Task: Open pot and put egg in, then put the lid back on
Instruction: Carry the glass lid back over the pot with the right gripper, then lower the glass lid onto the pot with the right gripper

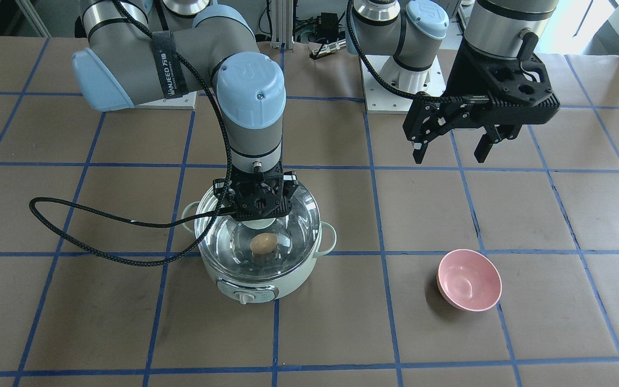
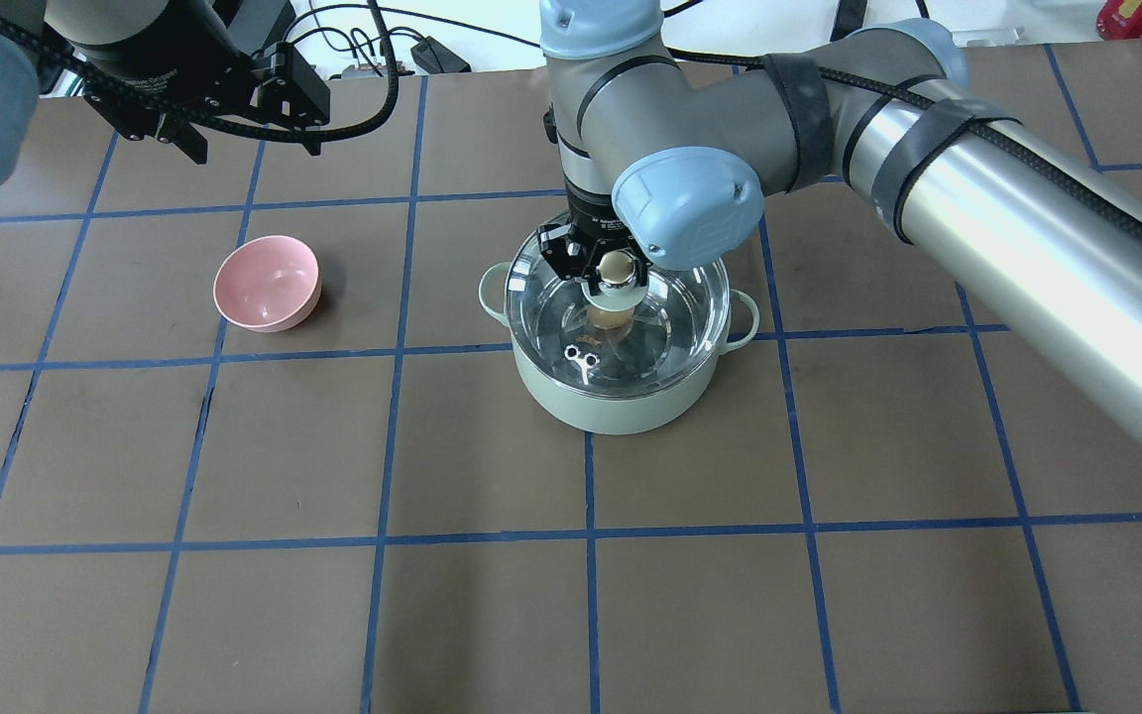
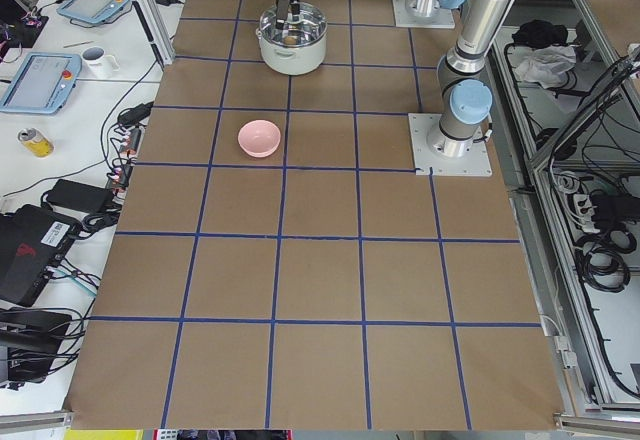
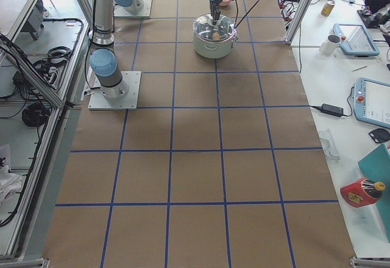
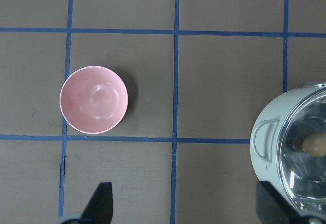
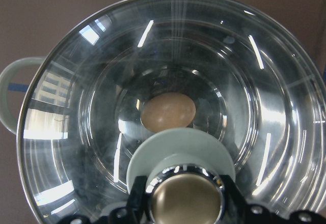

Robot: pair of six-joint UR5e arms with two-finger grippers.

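The mint-green pot (image 1: 258, 282) stands on the table with the egg (image 1: 264, 243) inside it, on the steel bottom. The clear glass lid (image 1: 293, 231) lies over the pot's rim. My right gripper (image 1: 260, 208) is straight above the pot, shut on the lid's beige-gold knob (image 2: 616, 265). The right wrist view shows the knob (image 6: 186, 199) between the fingers and the egg (image 6: 168, 111) through the glass. My left gripper (image 1: 452, 148) hangs open and empty above the table, apart from the pot. The left wrist view shows the pot's edge (image 5: 265, 147).
A pink bowl (image 1: 469, 279) sits empty on the table to the pot's side, below my left gripper; it also shows in the overhead view (image 2: 268, 283). The right arm's black cable (image 1: 73, 215) loops over the table beside the pot.
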